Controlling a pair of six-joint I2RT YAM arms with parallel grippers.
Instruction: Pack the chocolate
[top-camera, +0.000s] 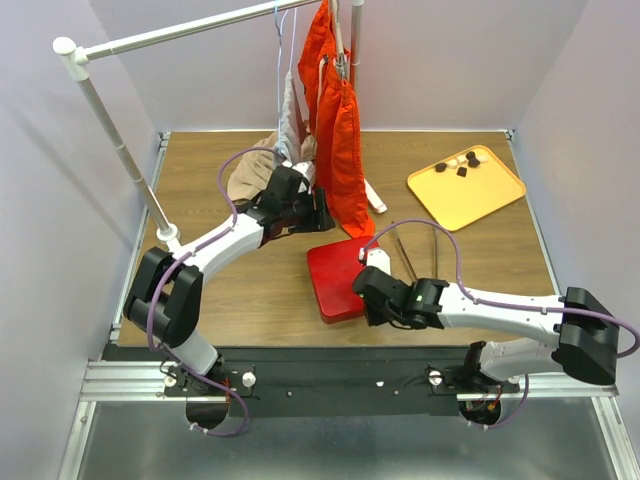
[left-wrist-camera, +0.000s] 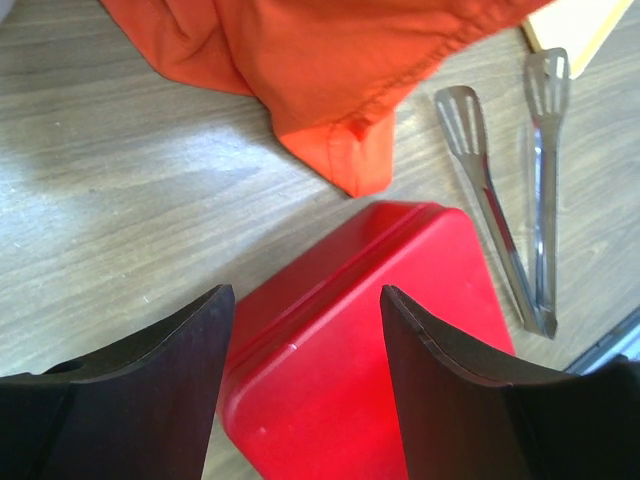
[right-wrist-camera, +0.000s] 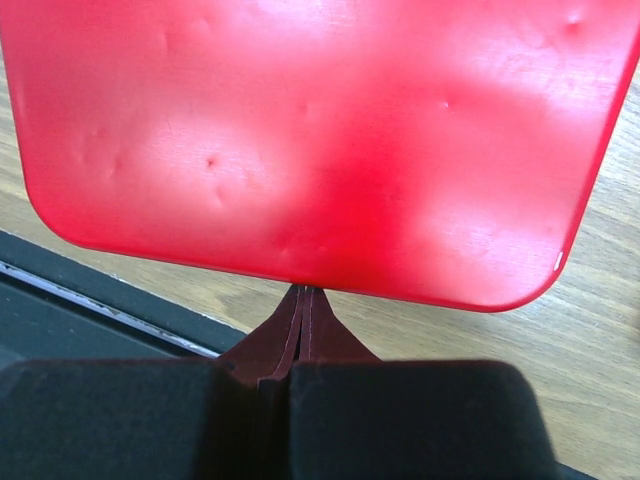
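From above, the chocolate (top-camera: 462, 170) is a few small dark lumps and a pale one, bunched at the far end of the yellow-orange tray (top-camera: 480, 200), which sits at about 1 o'clock on the wooden table (top-camera: 230, 300). None of it is in the red box (top-camera: 335, 275) at the table's middle. The right gripper (top-camera: 364, 285) is at the box's 3 o'clock edge, and the chocolate lies well apart from it toward 1 o'clock, with metal tongs (top-camera: 415, 250) between them, their long axis running roughly 12 to 6. The left gripper (top-camera: 320, 217) hovers at the box's 11 o'clock corner beside a hanging orange garment (top-camera: 335, 130), farther from the tray, so I judge the right arm the nearer one for fetching the lumps, which are too round to show any long axis. In the left wrist view, the left gripper (left-wrist-camera: 305, 300) has its fingers spread wide with nothing between them, above the red box (left-wrist-camera: 370, 340). The tongs (left-wrist-camera: 500, 230) lie at 2 o'clock, the garment's hem (left-wrist-camera: 330, 60) at 12, and no chocolate shows. In the right wrist view, the right gripper (right-wrist-camera: 305, 296) has its fingers pressed together, tips meeting the near rim of the box (right-wrist-camera: 320, 130). They grasp nothing that I can see, and the chocolate is out of frame.
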